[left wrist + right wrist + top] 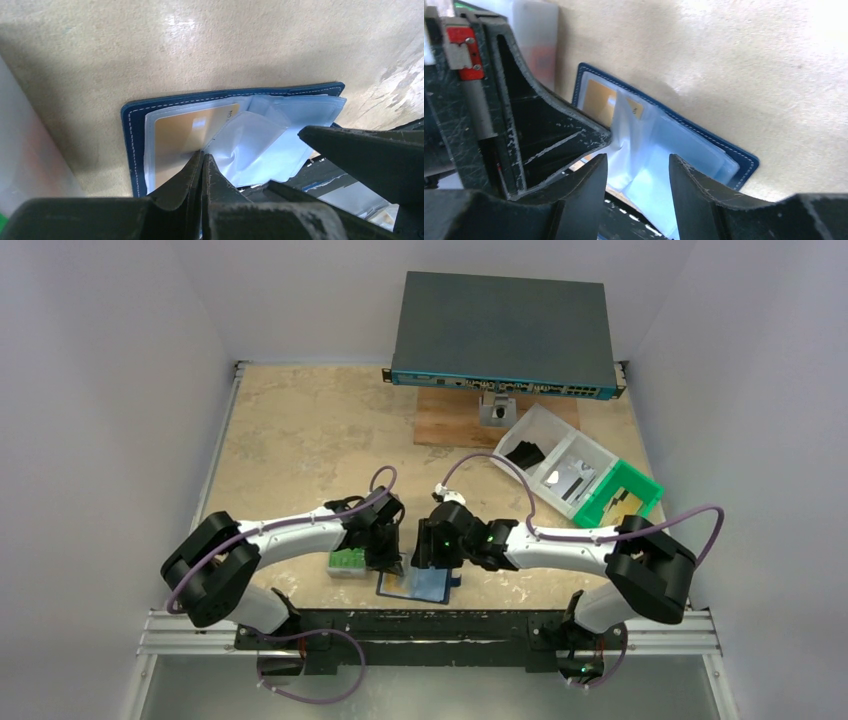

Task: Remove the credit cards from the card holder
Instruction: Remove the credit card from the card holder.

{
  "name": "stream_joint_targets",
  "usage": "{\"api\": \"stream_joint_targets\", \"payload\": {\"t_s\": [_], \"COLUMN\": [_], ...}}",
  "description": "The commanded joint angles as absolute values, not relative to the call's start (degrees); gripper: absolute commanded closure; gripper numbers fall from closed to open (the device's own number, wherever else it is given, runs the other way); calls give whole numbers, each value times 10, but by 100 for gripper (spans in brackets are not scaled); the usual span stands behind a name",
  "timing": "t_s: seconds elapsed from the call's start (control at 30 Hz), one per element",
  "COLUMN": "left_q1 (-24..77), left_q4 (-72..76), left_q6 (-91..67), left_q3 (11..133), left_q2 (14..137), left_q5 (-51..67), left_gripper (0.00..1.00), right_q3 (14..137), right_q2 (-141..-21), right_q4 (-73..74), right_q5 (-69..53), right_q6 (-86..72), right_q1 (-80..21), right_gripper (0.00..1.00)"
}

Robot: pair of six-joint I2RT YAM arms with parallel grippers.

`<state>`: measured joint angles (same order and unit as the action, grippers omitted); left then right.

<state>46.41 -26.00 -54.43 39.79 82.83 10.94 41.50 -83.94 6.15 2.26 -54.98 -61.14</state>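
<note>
The card holder (131, 130) lies open and flat on the table (300, 430), close to the near edge, between my two arms. Its blue side faces down and its clear pockets (250, 140) face up, all puffy and wrinkled. One gold credit card (185, 132) sits inside the pocket on the left half. I can see only that one card. More may hide under the other pockets, but I cannot tell.

My left gripper (202, 154) is squeezed tight, its two fingers pressed together. The tips touch the pocket right at the edge of the gold card. I cannot tell if a bit of plastic is caught between them.

My right gripper (638, 159) hangs over the pale blue pockets with its fingers apart. It holds nothing.

I see no card lying out on the table, so I think the job is only at the start. The holder is open, and that part is done. Pulling the cards out is what is left.

A small grey case with a green label (347, 562) sits just beside my left gripper.
</note>
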Motion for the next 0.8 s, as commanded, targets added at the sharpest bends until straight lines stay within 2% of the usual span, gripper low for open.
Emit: {"api": "stream_joint_targets", "payload": {"t_s": [0.0, 0.43, 0.77], "left_q1": [473, 498, 521], "left_q4": [-247, -242, -251], "left_q6": [-548, -544, -545], "left_q3": [413, 447, 477], "left_q2": [840, 860, 866], "left_q5": [112, 131, 139], "left_gripper": [100, 100, 100], "right_q3": [438, 460, 426], "right_q2": [-842, -862, -846], "right_q4": [112, 128, 121], "right_q5": [70, 102, 103], "right_q6": [-541, -538, -557], "right_q1": [-618, -624, -624], "right_gripper": [54, 57, 84]}}
